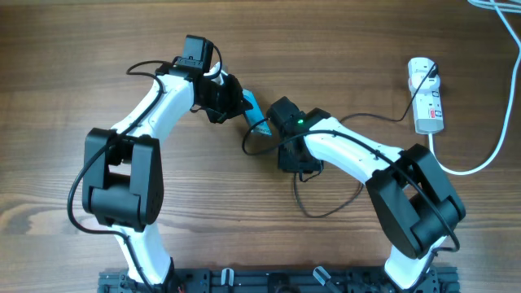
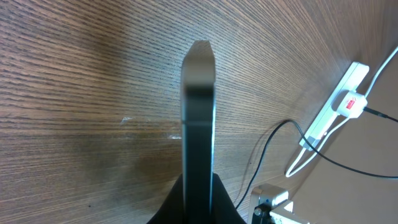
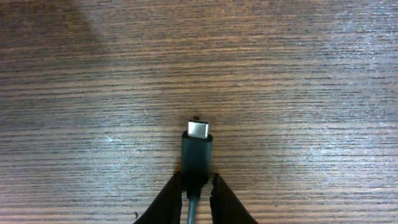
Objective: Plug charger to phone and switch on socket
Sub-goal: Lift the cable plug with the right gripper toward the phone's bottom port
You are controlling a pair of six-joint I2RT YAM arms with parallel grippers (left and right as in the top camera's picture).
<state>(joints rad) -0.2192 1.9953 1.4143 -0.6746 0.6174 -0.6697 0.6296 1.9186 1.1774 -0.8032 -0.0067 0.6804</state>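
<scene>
My left gripper (image 1: 236, 102) is shut on the phone (image 1: 255, 111) and holds it off the table, its cyan face showing in the overhead view. In the left wrist view the phone (image 2: 199, 118) is seen edge-on between the jaws (image 2: 199, 202). My right gripper (image 1: 268, 129) is closing on the charger connector (image 3: 198, 149), just beside the phone's lower end. The metal tip points away from the fingers (image 3: 198, 196), above the wood. The thin black cable (image 1: 326, 213) loops over the table to the socket (image 1: 427, 96), where the black plug end (image 1: 429, 75) sits. The socket also shows in the left wrist view (image 2: 336, 106).
A thick white cord (image 1: 488, 159) runs from the socket along the table's right side and off the top right corner. The cable's slack lies under and in front of my right arm. The tabletop (image 1: 49, 122) is bare wood on the left.
</scene>
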